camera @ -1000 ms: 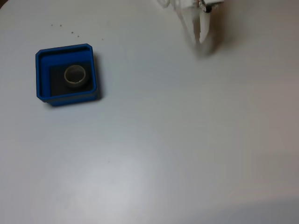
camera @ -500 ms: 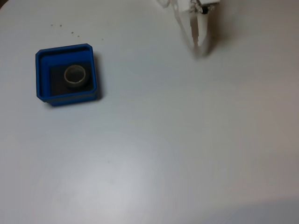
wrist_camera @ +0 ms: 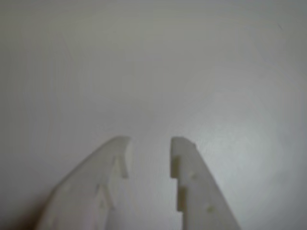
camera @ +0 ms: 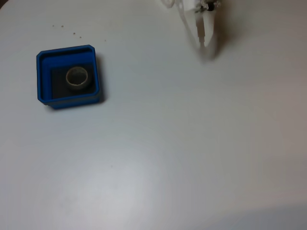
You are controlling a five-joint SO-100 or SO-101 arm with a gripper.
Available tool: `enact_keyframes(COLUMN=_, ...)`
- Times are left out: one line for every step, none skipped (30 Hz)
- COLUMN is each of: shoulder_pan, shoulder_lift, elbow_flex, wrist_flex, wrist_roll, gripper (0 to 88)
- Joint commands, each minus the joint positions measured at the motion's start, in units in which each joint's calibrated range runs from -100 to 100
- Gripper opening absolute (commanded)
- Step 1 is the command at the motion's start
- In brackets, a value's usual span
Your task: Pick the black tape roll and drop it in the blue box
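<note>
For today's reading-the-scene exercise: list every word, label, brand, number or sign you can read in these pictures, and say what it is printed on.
None: no readable text anywhere.
The blue box, the black tape roll inside it, the white table and the white gripper carry no visible lettering or marks.

Smooth, faintly glossy white bench [camera: 192,143], soft sheen below the hand [wrist_camera: 149,153]. White matt plastic fingers [wrist_camera: 192,182], stepped and slightly rough-edged. Far left of the hand in the fixed view: bright-blue plastic box [camera: 42,76], dull dark floor; tape roll [camera: 76,78] with matt, cardboard-like beige core.
</note>
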Motion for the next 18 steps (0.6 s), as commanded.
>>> enact_keyframes(shoulder_pan=0.62, shoulder_lift=-0.69, elbow_flex=0.72, wrist_flex=-8.24, wrist_roll=0.21, gripper=1.4)
enact_keyframes(shoulder_pan=0.62, shoulder_lift=-0.69, elbow_flex=0.72, wrist_flex=-10.39, wrist_roll=0.3, gripper=1.4)
enact_keyframes(shoulder_pan=1.01, shoulder_lift=-0.69, elbow_flex=0.72, wrist_flex=-12.12, wrist_roll=0.3, gripper=1.4)
enact_keyframes(shoulder_pan=1.5, shoulder_lift=-0.69, elbow_flex=0.72, wrist_flex=-13.52, wrist_roll=0.3, gripper=1.4)
enact_keyframes(shoulder_pan=1.99, shoulder_lift=-0.69, elbow_flex=0.72, wrist_flex=-14.59, wrist_roll=0.3, gripper=1.4)
enact_keyframes(shoulder_pan=2.28, shoulder_lift=-0.69, elbow_flex=0.72, wrist_flex=-15.42, wrist_roll=0.3, gripper=1.4)
enact_keyframes(shoulder_pan=2.67, shoulder_lift=-0.69, elbow_flex=0.72, wrist_flex=-15.83, wrist_roll=0.3, gripper=1.4)
enact_keyframes(shoulder_pan=2.87, shoulder_lift=-0.69, elbow_flex=0.72, wrist_flex=-16.08, wrist_roll=0.3, gripper=1.4)
enact_keyframes(shoulder_pan=2.96, shoulder_lift=-0.69, elbow_flex=0.72, wrist_flex=-16.16, wrist_roll=0.3, gripper=1.4)
enact_keyframes(shoulder_pan=3.06, shoulder_lift=-0.69, elbow_flex=0.72, wrist_flex=-16.16, wrist_roll=0.3, gripper=1.4)
enact_keyframes(shoulder_pan=3.06, shoulder_lift=-0.69, elbow_flex=0.72, wrist_flex=-16.16, wrist_roll=0.3, gripper=1.4)
enact_keyframes(shoulder_pan=3.06, shoulder_lift=-0.69, elbow_flex=0.72, wrist_flex=-16.24, wrist_roll=0.3, gripper=1.4)
enact_keyframes(shoulder_pan=3.06, shoulder_lift=-0.77, elbow_flex=0.72, wrist_flex=-16.24, wrist_roll=0.3, gripper=1.4)
enact_keyframes(shoulder_pan=3.06, shoulder_lift=-0.77, elbow_flex=0.72, wrist_flex=-16.24, wrist_roll=0.3, gripper=1.4)
enact_keyframes(shoulder_pan=3.06, shoulder_lift=-0.77, elbow_flex=0.72, wrist_flex=-16.24, wrist_roll=0.3, gripper=1.4)
enact_keyframes(shoulder_pan=3.06, shoulder_lift=-0.77, elbow_flex=0.72, wrist_flex=-16.24, wrist_roll=0.3, gripper=1.4)
enact_keyframes(shoulder_pan=3.06, shoulder_lift=-0.77, elbow_flex=0.72, wrist_flex=-16.33, wrist_roll=0.3, gripper=1.4)
enact_keyframes(shoulder_pan=3.06, shoulder_lift=-0.77, elbow_flex=0.72, wrist_flex=-16.33, wrist_roll=0.3, gripper=1.4)
